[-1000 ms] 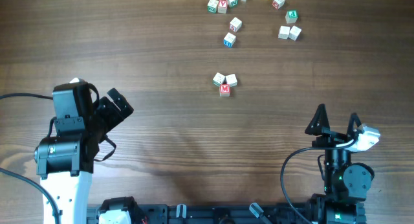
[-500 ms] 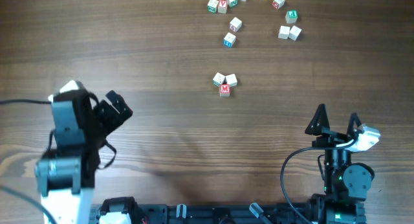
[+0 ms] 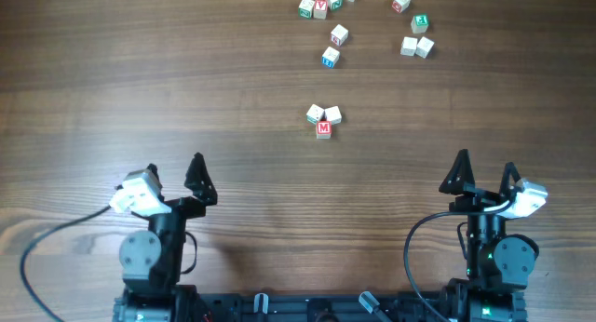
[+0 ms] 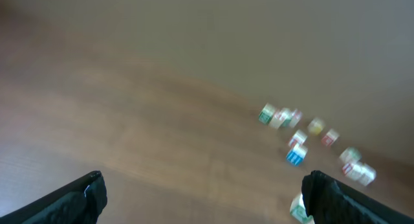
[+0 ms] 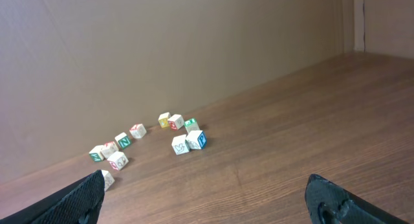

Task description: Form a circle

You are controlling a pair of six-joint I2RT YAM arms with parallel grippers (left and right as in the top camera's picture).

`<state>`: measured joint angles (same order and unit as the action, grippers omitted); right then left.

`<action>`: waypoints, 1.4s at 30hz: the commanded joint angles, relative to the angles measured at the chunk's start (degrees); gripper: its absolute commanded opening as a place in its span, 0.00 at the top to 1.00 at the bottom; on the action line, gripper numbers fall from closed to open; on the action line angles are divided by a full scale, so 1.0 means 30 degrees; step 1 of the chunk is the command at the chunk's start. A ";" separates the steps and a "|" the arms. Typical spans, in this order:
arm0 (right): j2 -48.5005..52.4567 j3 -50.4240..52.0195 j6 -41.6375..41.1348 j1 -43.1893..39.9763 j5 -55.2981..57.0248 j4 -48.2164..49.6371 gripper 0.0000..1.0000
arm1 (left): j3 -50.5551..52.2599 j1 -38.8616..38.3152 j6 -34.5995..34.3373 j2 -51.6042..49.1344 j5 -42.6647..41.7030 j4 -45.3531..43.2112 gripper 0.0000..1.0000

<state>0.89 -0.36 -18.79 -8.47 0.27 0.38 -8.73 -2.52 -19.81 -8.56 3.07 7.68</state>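
My left gripper [image 3: 175, 167] and right gripper [image 3: 485, 162] both stand wide open, holding nothing, at the near edge of the table [image 3: 186, 71]. Well ahead, between them, sits the circle [image 3: 323, 118]: just three blocks touching, one with a red M. Farther off, the loose blocks [image 3: 339, 33] lie scattered. By my reckoning, most of the ring is not yet built.

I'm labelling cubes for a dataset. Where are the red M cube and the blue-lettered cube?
red M cube [image 3: 323, 128], overhead view, on its top face bearing the M.
blue-lettered cube [image 3: 330, 58], overhead view, on its top face.
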 commanded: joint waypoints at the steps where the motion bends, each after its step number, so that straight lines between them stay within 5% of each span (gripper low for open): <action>1: -0.0204 0.0022 0.0197 -0.0131 0.0342 0.0051 0.00 | 0.2783 -0.0372 0.0991 0.1938 -0.0299 -0.1647 0.00; 14: -0.0204 0.0022 0.0197 -0.0131 0.0342 0.0044 0.00 | 0.2790 -0.0372 0.3490 0.2783 -0.1086 -0.1071 0.00; 32: -0.0204 0.0022 0.0197 -0.0131 0.0342 0.0044 0.00 | 0.2783 -0.0313 0.3475 0.2776 -0.1093 -0.1137 0.00; 42: -0.0204 0.0022 0.0197 0.2397 0.0342 0.0044 0.00 | 0.2790 -0.0299 0.3475 0.2725 -0.1086 -0.1137 0.00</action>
<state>0.89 -0.36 -18.79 -1.93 0.45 0.38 -0.67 -3.38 -10.55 -0.84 0.71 4.23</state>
